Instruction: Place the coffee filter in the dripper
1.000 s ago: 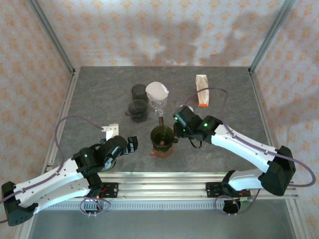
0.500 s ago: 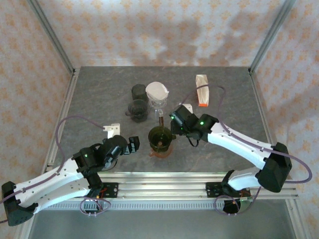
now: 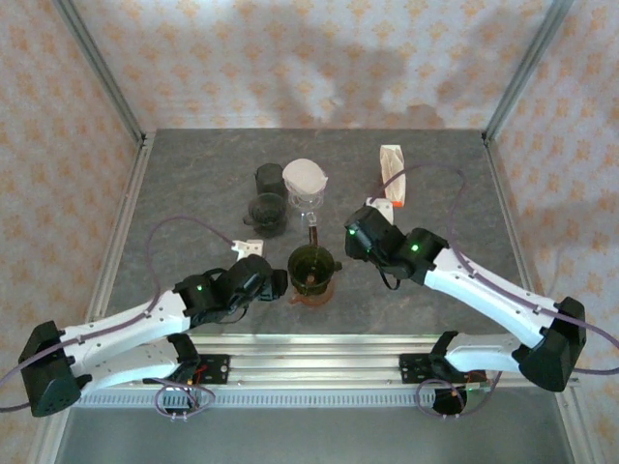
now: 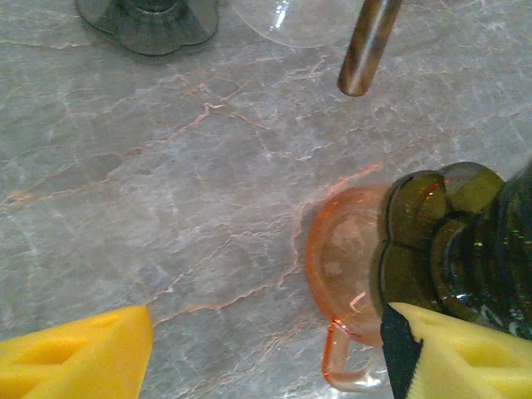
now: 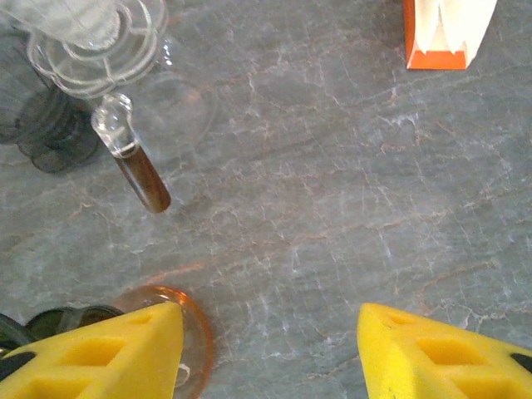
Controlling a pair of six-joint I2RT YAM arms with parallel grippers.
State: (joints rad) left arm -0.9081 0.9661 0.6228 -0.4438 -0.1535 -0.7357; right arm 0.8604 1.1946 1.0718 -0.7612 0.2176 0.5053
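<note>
Green glass, ribbed and scalloped at the base: the dripper (image 3: 312,267) stood on a pink glass piece (image 4: 341,258) on the grey stone table (image 3: 193,193).

Over the last second my left gripper (image 3: 274,282) came in from the dripper's left until it was just beside it, and its jaws narrowed from their widest. They were still spread. From the left wrist, one yellow pad sat well to the left of the dripper and the other was at its scalloped edge; I could not tell whether it touched. Only table and the pink glass piece lay between them, so I was pinching nothing.

My right gripper (image 3: 356,237), which had been close against the dripper's right side, drew back to the right of it and a little behind, and its jaws widened. From the right wrist its two pads stood apart over bare table, holding nothing.

The white paper filter (image 3: 306,177) had not moved. It sat open in a clear glass funnel (image 3: 309,201) behind the dripper, well apart from both grippers. A brown handle (image 5: 141,183) pointed from the funnel toward the dripper. A packet (image 3: 391,174) lay behind and to the right of the dripper.

I judged this a change of roles: the left gripper arriving, probably to steady the dripper, and the right freed to fetch the filter. The filter was not yet in the green dripper, so the main step remained undone.
</note>
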